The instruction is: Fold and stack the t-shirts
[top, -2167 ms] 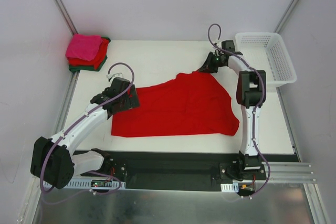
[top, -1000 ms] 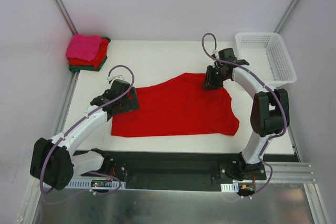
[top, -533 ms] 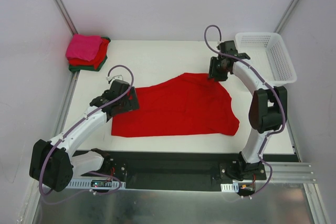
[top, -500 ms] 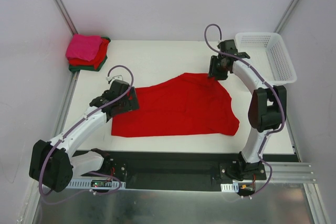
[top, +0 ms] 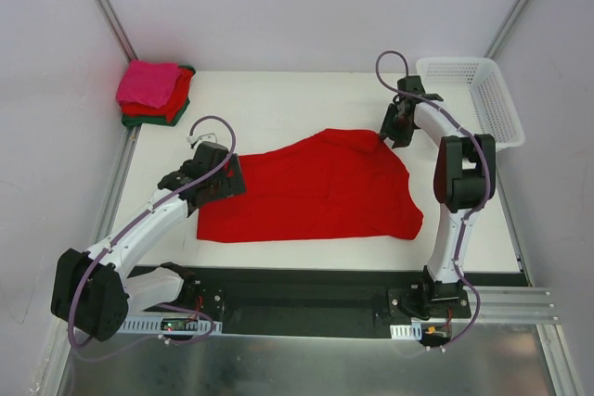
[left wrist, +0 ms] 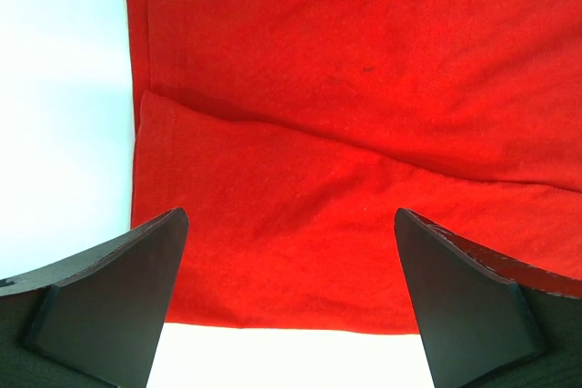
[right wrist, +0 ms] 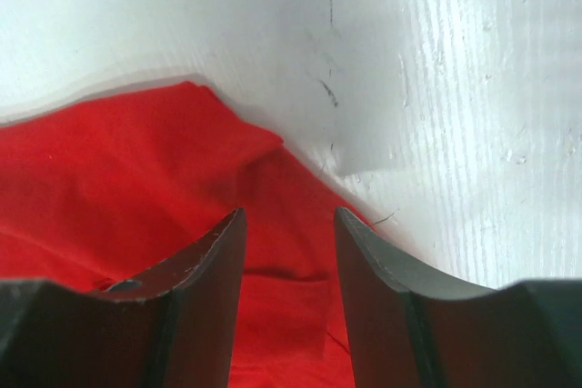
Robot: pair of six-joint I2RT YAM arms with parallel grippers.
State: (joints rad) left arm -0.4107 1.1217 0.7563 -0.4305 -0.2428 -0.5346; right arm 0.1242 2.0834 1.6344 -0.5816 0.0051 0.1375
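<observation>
A bright red t-shirt (top: 316, 187) lies spread flat in the middle of the white table (top: 278, 108). Folded t-shirts are stacked at the back left: hot pink (top: 148, 83) on top, red (top: 176, 99) under it, dark green (top: 172, 119) at the bottom. My left gripper (top: 225, 176) hovers wide open over the red t-shirt's (left wrist: 346, 134) left edge, where the left gripper (left wrist: 291, 215) holds nothing. My right gripper (top: 388, 134) is at the shirt's far right corner. The right gripper (right wrist: 288, 213) stands partly open over rumpled red cloth (right wrist: 136, 179), not pinching it.
A white plastic lattice basket (top: 473, 99) stands at the back right, just beyond the right arm. Pale walls and metal frame posts close in the table on both sides. The arm bases sit on a dark rail (top: 306, 299) at the near edge.
The right gripper moved from over the shirt's upper right part rightward to its corner, and its jaws widened. The left arm stayed still.
</observation>
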